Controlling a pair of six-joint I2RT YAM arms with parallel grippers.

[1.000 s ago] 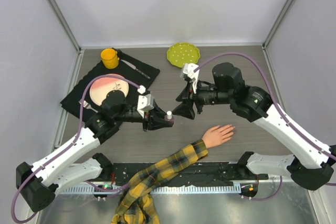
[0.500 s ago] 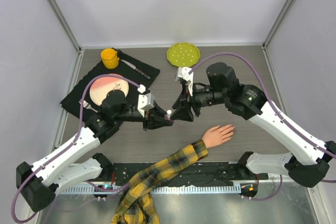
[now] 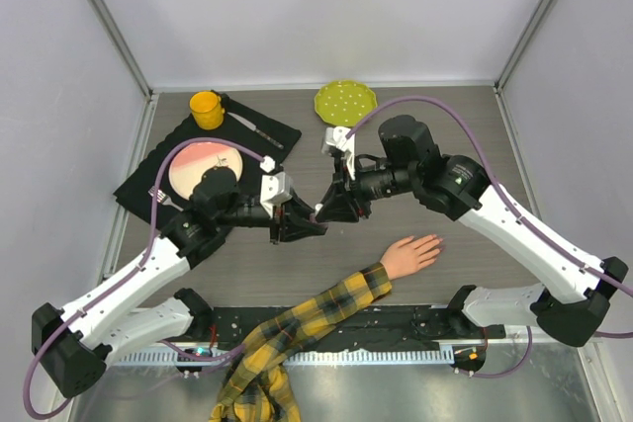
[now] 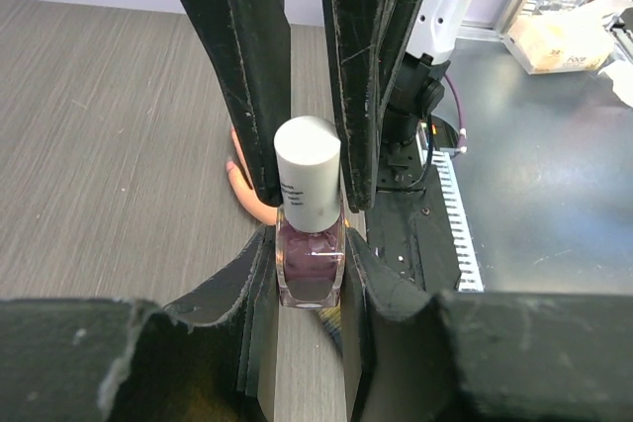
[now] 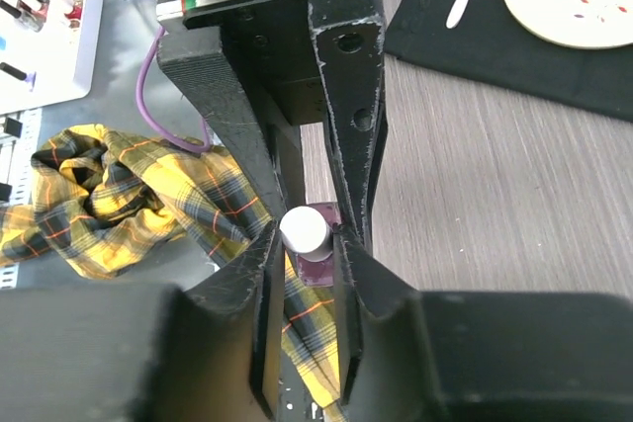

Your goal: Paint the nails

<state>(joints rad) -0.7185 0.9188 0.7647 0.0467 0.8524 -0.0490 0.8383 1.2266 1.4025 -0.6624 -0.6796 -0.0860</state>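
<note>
A small polish bottle (image 4: 310, 264) with purple liquid and a white cap (image 4: 308, 170) is held upright above the table. My left gripper (image 4: 309, 254) is shut on its glass body. My right gripper (image 5: 307, 239) meets it from the other side, its fingers (image 4: 247, 66) closed against the cap (image 5: 304, 229). In the top view both grippers meet at the bottle (image 3: 318, 212). The pale mannequin hand (image 3: 410, 254) lies flat to the right, in a yellow-and-black plaid sleeve (image 3: 316, 318). Its nails (image 3: 435, 241) are too small to make out.
A black mat (image 3: 247, 130) at the back left holds a pink plate (image 3: 203, 167), a yellow cup (image 3: 206, 109), a knife (image 3: 255, 128) and a fork (image 3: 158, 195). A green plate (image 3: 345, 102) sits at the back centre. The sleeve hangs over the near edge.
My right gripper has moved left to the bottle and closed around its cap. My left gripper has held the bottle nearly still.
</note>
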